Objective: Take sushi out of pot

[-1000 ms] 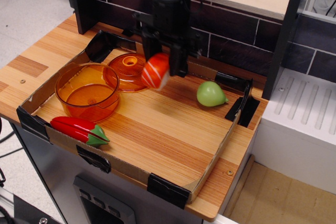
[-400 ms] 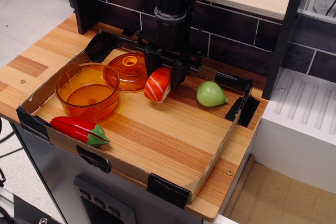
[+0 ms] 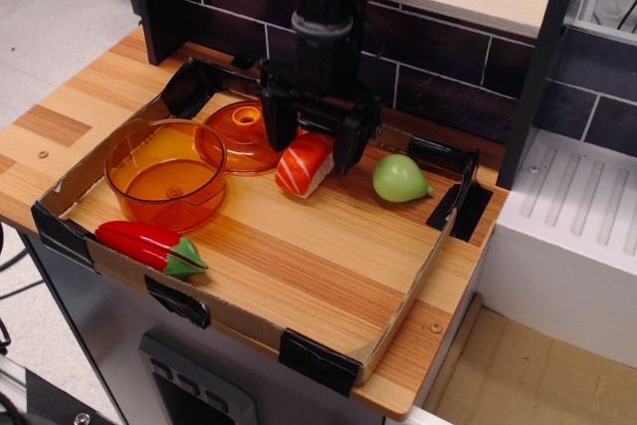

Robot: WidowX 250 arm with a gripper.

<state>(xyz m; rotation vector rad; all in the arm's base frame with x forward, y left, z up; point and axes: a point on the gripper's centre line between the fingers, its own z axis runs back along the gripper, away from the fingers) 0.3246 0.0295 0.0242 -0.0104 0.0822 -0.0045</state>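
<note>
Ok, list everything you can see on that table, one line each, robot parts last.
sushi: one, orange-red with white stripes on a white base, on the board between the end effector's fingers.
pot: one, transparent orange, left side, holding nothing.
lid: one, orange with a knob, behind the pot.
pepper: one, red with green stem, front left.
pear-like fruit: one, green, right of the sushi.
tray: one, cardboard rim with black corners.
end effector: one, black, open, straddling the sushi.
</note>
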